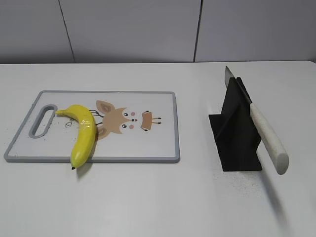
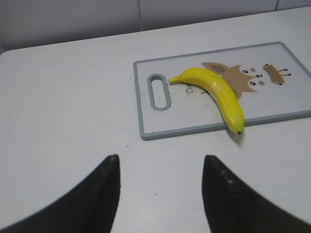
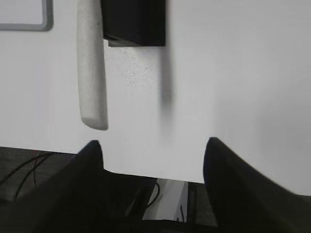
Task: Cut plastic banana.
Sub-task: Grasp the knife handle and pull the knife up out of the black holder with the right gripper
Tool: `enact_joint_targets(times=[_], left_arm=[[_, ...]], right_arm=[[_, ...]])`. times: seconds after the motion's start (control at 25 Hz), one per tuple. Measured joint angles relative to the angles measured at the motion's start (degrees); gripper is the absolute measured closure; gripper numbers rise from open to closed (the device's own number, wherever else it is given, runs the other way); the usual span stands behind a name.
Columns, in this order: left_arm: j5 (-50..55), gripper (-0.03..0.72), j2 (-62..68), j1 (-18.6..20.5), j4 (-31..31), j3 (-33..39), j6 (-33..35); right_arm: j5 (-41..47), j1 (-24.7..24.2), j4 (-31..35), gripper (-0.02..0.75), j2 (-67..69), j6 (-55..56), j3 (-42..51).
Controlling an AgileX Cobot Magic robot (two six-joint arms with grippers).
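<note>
Nearest the lens in the left wrist view, the left gripper point(image 2: 160, 194) shows as 2 dark fingers point(image 2: 104, 194) spread wide apart over bare white table point(image 2: 68, 107), with nothing between them. Beyond it lies the cutting board point(image 2: 194, 128), white with a grey rim, a slotted handle point(image 2: 159, 91) at one end and a cartoon fox print point(image 2: 248, 77) toward the other.

On that board rests the plastic banana point(image 1: 83, 133), glossy yellow and whole. Its stem point(image 1: 61, 112) sits just beside the handle slot, and its body curves across the board's near edge so that the dark tip point(image 1: 73, 168) overhangs the rim and points out onto the table. Part of the fox print is covered by the banana's curve. Nothing lies between the left gripper and the fruit except open tabletop flecked with small dark specks.

Well apart to the right of the board stands a black knife holder point(image 1: 236, 133). 1 knife point(image 1: 256, 123) leans in it at a slant, blade point(image 1: 232, 78) up toward the back wall, pale speckled handle point(image 1: 269, 140) jutting down and forward past the holder's front.

From the right wrist view, the right gripper point(image 3: 153, 179) is also parted wide and holds nothing; its 2 fingers point(image 3: 233, 179) hang at the table's near edge, with the knife handle off to their left and the holder beyond it.
</note>
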Motion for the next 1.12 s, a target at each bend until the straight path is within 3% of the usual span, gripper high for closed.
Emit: enact_joint_targets(times=[0.12,0.28,0.64,1.12], left_arm=[[0.0,0.166,0.0,0.0,0.0,0.0,0.0],[0.0,0.167,0.0,0.0,0.0,0.0,0.0],[0.0,0.167,0.0,0.0,0.0,0.0,0.0],[0.0,0.167,0.0,0.0,0.0,0.0,0.0]], right_arm=[[0.0,1.0,1.8,0.234,4.5,-0.5,-3.1],[0.0,6.4,1.6,0.234,9.7,-0.1,-6.8],[-1.3,20.1,-6.1,0.234,19.8,9.7,-10.4],[-4.2,21.4,-8.7,0.286,27.5,14.5,-10.4]])
